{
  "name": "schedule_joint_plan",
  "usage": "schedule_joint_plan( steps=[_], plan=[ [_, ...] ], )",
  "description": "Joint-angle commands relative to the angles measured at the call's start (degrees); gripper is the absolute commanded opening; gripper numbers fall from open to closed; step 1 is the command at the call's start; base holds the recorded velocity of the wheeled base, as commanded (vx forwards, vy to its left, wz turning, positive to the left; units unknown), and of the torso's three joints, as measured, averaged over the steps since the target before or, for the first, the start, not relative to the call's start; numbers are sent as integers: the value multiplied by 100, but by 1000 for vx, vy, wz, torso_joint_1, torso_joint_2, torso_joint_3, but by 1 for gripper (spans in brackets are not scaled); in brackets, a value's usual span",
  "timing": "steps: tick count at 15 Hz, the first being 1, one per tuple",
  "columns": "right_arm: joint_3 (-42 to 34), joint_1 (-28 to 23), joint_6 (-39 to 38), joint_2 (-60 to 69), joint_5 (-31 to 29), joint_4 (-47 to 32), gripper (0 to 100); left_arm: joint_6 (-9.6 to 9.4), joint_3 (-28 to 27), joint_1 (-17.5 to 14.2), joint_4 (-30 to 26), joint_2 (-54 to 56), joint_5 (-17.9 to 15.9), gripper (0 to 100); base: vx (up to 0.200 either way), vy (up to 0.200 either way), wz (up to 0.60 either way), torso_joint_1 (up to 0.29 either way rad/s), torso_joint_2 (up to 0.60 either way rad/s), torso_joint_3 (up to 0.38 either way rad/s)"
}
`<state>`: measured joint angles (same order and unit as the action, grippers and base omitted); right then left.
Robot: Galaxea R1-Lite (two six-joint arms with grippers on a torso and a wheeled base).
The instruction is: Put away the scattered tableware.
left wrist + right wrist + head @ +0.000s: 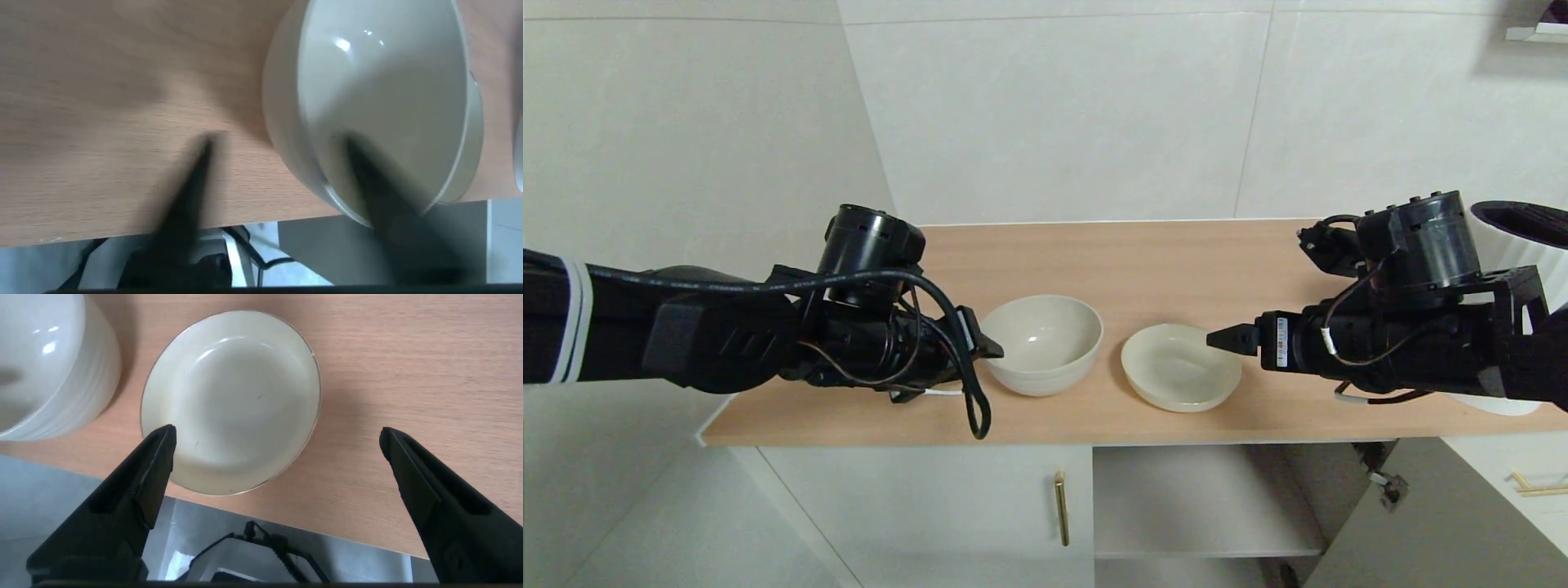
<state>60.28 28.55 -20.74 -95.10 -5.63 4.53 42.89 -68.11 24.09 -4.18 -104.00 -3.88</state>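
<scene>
Unstowed: deep cream ceramic bowl [1045,343], shallow cream dish [1180,367], on wooden counter [1176,261].
Left tool [276,147]: closing, at bowl rim.
Right tool [278,434]: released.

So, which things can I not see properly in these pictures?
Head view: the white container is cut off by the right edge and half hidden by the right arm.
Left wrist view: the left end effector is blurred; whether a finger touches the deep bowl is unclear.
Head view: the open cupboard is cut by the bottom edge.
</scene>
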Motion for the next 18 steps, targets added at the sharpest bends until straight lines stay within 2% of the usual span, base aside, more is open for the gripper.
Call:
schedule_joint_plan(
  steps=[1, 6, 8, 9, 11, 14, 18],
  plan=[
    [1, 1, -1, 18, 1, 4, 100, 0, -1, -1, -4, 81, 1, 0, 0, 0, 0, 0, 0, 0],
    [63, 1, 17, -44, -43, 4, 100, 27, 8, -1, -4, 152, 1, 0, 0, 0, 0, 0, 0, 0],
    [168, 1, 17, -167, -289, -32, 100, 27, 8, -1, -4, 169, 1, 0, 0, 0, 0, 0, 0, 0],
    [186, 19, 26, -325, -597, -5, 100, 27, 8, -1, -4, 187, 1, 0, 0, 0, 0, 0, 0, 0],
    [186, 72, 43, -466, -711, -5, 100, 27, 17, -1, -4, 187, 1, 0, 0, 0, 0, 0, 0, 0],
    [177, 160, 202, -852, -1326, 4, 100, 27, 17, -1, -4, 187, 1, 0, 0, 0, 0, 0, 0, 0],
    [256, 160, 175, -1011, -1353, 21, 100, 27, 17, -1, -4, 187, 10, 0, 0, 0, 0, 0, 0, 0]
  ],
)
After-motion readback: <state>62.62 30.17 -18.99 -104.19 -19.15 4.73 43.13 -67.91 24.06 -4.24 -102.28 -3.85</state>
